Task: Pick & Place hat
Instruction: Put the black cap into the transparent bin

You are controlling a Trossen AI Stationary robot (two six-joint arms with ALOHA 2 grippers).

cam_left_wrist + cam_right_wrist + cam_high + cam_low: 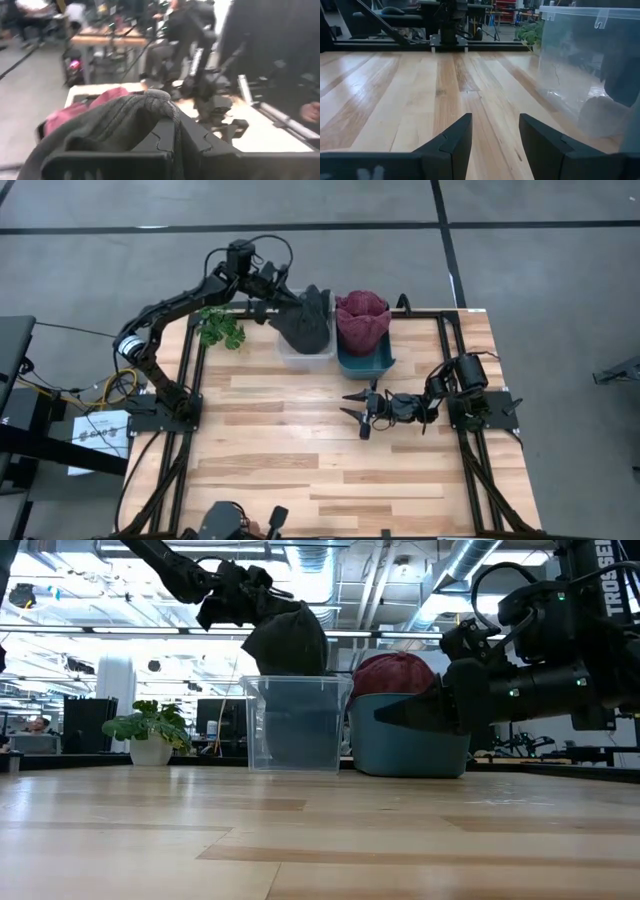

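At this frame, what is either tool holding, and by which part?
The left tool is shut on the dark grey hat, pinching a fold at its top edge over the clear bin. The right tool is open above the table, holding nothing.

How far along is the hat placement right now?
Done: a dark red knit hat already sits in the teal bin. In hand: the left gripper is shut on a dark grey knit hat, hanging over the clear plastic bin, not released. Left: lower and let go. The right gripper waits open above the wooden table.
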